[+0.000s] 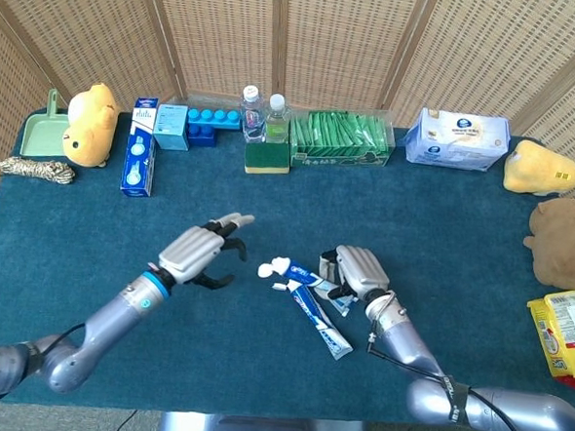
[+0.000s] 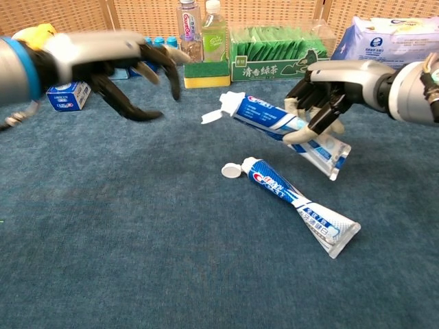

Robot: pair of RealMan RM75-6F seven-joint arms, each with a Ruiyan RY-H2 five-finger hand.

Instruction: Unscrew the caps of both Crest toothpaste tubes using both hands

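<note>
My right hand point(image 2: 328, 101) grips one Crest tube point(image 2: 271, 116) by its rear half and holds it tilted above the cloth, white cap end point(image 2: 221, 108) pointing left. In the head view the same right hand point(image 1: 360, 272) holds the tube point(image 1: 303, 274) near the table's middle. The second Crest tube point(image 2: 296, 203) lies flat on the cloth below it, its white cap point(image 2: 232, 170) at the left end. My left hand point(image 2: 127, 65) hovers to the left, blurred, fingers spread and curved, holding nothing, well apart from the raised cap. From above, the left hand point(image 1: 201, 249) shows the same.
Along the back edge stand two bottles point(image 1: 262, 114), a green packet box point(image 1: 339, 141), a sponge point(image 1: 268, 158), blue blocks point(image 1: 213, 125), a toothpaste carton point(image 1: 140, 160) and a wipes pack point(image 1: 458, 140). Plush toys point(image 1: 90, 123) sit at both sides. A snack bag point(image 1: 565, 332) lies far right.
</note>
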